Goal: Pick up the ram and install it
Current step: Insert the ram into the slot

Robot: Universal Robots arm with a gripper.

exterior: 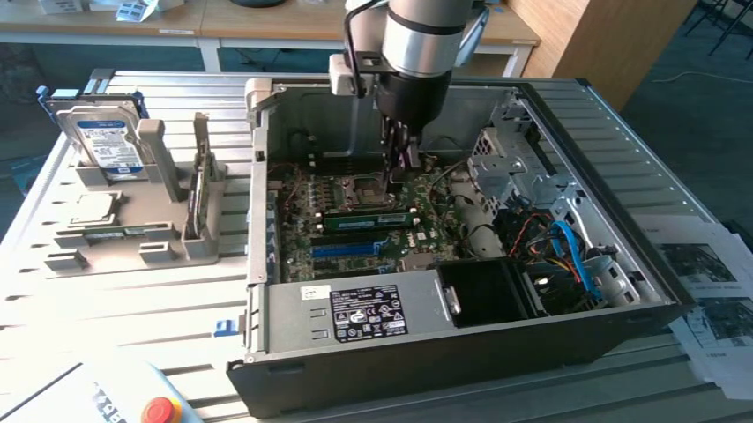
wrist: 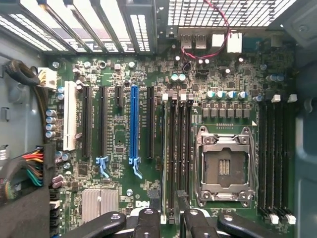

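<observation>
While the arm is hanging inside the open computer case, the ram is standing on edge in a memory slot of the motherboard. It is sitting between the long blue slot strip and the processor socket.

At the exterior view's left, the grey fixture is carrying the hard drive and a thin upright piece that is too dim to identify. Further right, the gripper is hovering above the board, apparently clear of the ram. Its fingers are standing apart with nothing between them.

The ram is presenting as light, thin and stiff, yet brittle. Squeezing or twisting is likely risking the chips and contacts, so the flat faces near the top edge, mid-length, are offering the safest hold.

The slot latches are proving hard to read, so full seating is going unconfirmed. The arm is covering the far part of the board in the exterior view.
</observation>
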